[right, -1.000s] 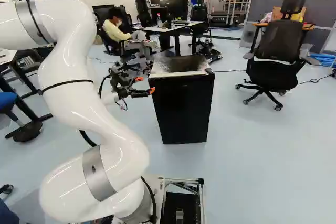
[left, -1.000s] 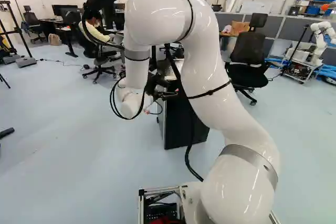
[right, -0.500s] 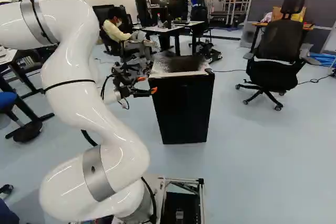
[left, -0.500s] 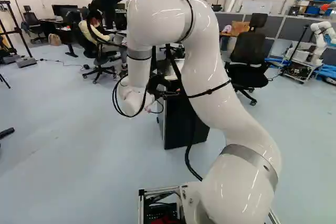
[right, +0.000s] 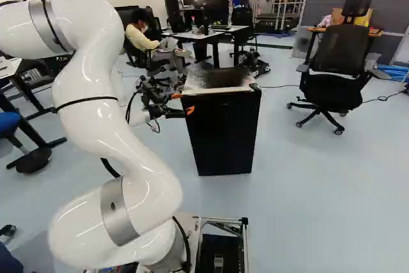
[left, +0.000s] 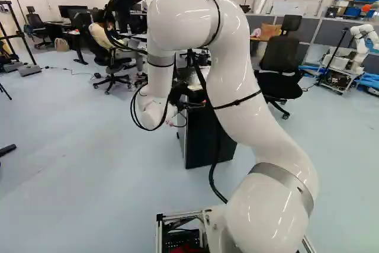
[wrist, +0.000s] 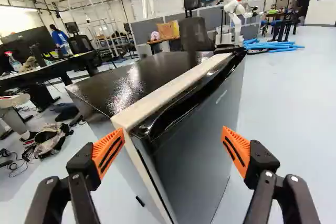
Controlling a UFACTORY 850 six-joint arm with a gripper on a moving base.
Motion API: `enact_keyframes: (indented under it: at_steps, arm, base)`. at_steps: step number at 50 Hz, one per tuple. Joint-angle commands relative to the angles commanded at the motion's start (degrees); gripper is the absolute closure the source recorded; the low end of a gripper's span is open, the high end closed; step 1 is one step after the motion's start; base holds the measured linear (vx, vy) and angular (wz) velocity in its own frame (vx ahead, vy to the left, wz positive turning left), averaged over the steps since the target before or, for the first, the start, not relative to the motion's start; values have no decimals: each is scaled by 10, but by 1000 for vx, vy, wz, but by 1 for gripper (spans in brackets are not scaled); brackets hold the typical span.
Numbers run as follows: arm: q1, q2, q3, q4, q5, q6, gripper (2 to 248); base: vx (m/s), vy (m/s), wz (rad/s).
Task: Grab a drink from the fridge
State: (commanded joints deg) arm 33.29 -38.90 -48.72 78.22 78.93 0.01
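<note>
The glossy black, box-shaped fridge [wrist: 123,85] hides any drink; its stiff, gasketed door [wrist: 202,140] probably wants hooking under the recessed top lip [wrist: 176,114]. The black, orange-padded gripper [wrist: 173,137] stands spread near the top front corner.

Mini fridge [right: 223,135] is blk w/ off-white top strip [wrist: 169,90]. Gripper [right: 183,103] is blk, pads [wrist: 103,149] orange w/ blk stripes. Arm [right: 89,126] is wht w/ gry band [right: 119,209].

This is a robotics lab with office furniture: beyond the black fridge [right: 223,135] stand a desk [right: 238,29], a monitor [right: 215,9] and grey partitions [right: 314,11], with another robot arm [left: 360,44] farther off to its right.
</note>
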Motion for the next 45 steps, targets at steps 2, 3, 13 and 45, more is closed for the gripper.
enact_keyframes:
  at_steps: [2, 3, 13, 45]
  arm:
    - [-1, 0, 0, 0, 0, 0, 3]
    - [-2, 0, 1, 0, 0, 0, 3]
    - [-7, 5, 9, 0, 0, 0, 3]
    - [-16, 28, 52, 0, 0, 0, 3]
  base:
    - [0, 0, 0]
    - [0, 0, 0]
    - [0, 0, 0]
    - [0, 0, 0]
